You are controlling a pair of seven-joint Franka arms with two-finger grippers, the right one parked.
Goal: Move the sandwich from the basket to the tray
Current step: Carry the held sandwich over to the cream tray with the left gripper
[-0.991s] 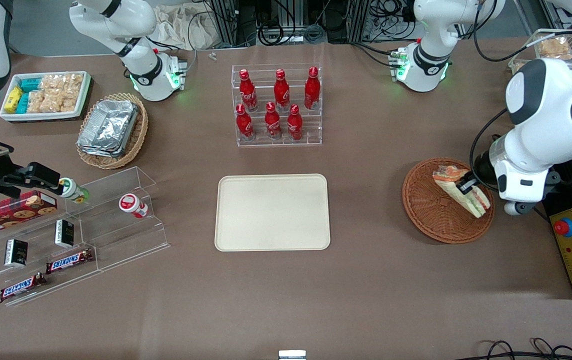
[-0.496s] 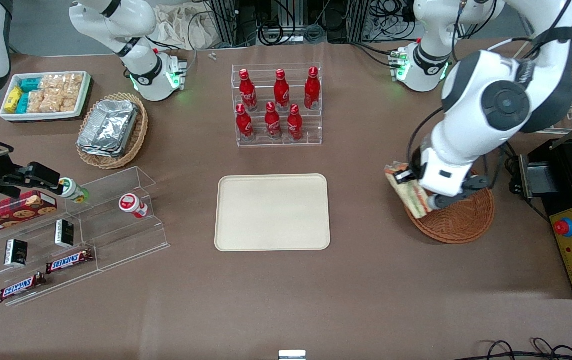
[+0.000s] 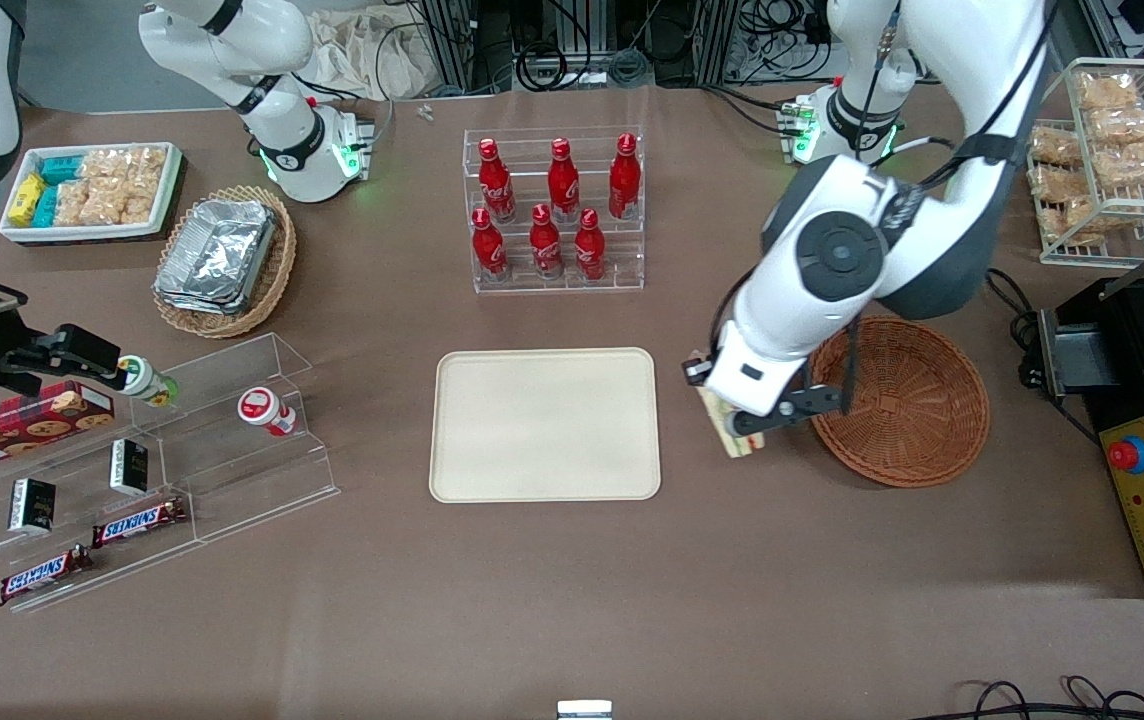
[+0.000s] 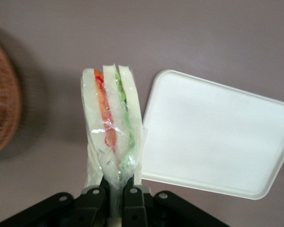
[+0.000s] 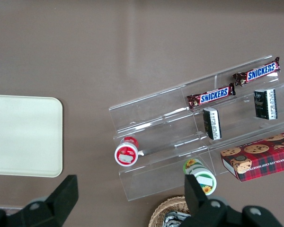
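Pincer gripping sandwich between basket, tray

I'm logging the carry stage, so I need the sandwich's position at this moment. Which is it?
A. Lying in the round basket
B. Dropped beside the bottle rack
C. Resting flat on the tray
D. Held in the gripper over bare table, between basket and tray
D: the gripper is shut on the wrapped sandwich, which hangs over the brown table between the basket and the tray, inside neither.
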